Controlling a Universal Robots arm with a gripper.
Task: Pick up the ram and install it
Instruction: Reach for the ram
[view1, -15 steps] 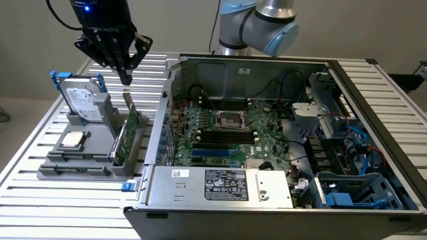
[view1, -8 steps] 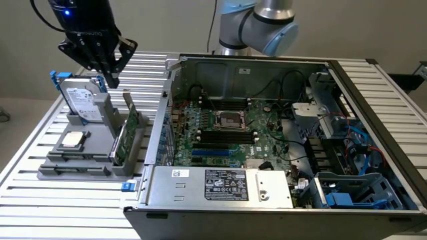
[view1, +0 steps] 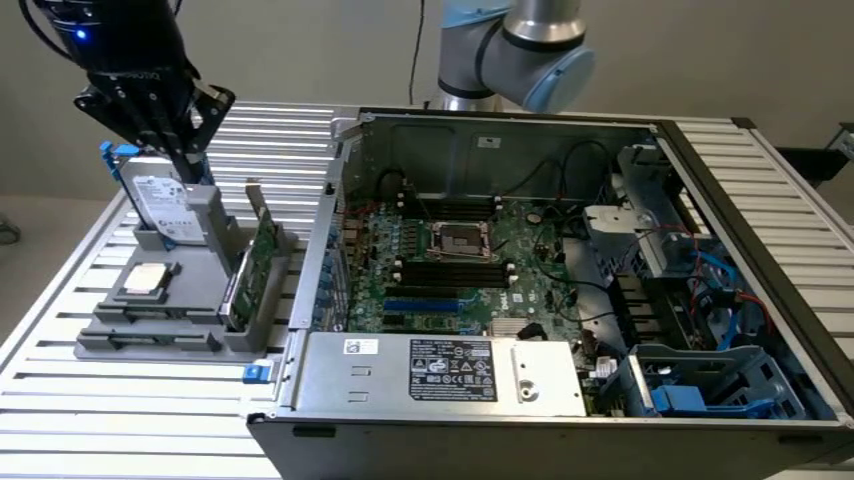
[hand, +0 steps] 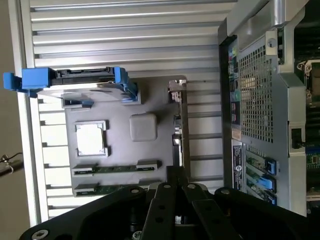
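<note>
hand (view1: 184, 165) shut, holding nothing, over grey holder (hand: 120, 150) nr worktop (view1: 80, 400) edge. ram (hand: 116, 168) sits in holder-edge slot. risk: coming down shut, it'd prob. knock ram askew.

A: Slatted metal surface (view1: 134, 415). Grey holder (view1: 147, 345) at the exterior view's left, lower half of the frame.

B: Confirmed. On it: silver hard drive (view1: 167, 210) with blue handles, upright; green expansion card (view1: 254, 265), on edge beside it; square chip (view1: 144, 280), flat.

A: Open computer case (view1: 747, 150), centre to right. Motherboard (view1: 441, 290) inside, labelled power supply (view1: 441, 370) along the case's near edge.
</note>
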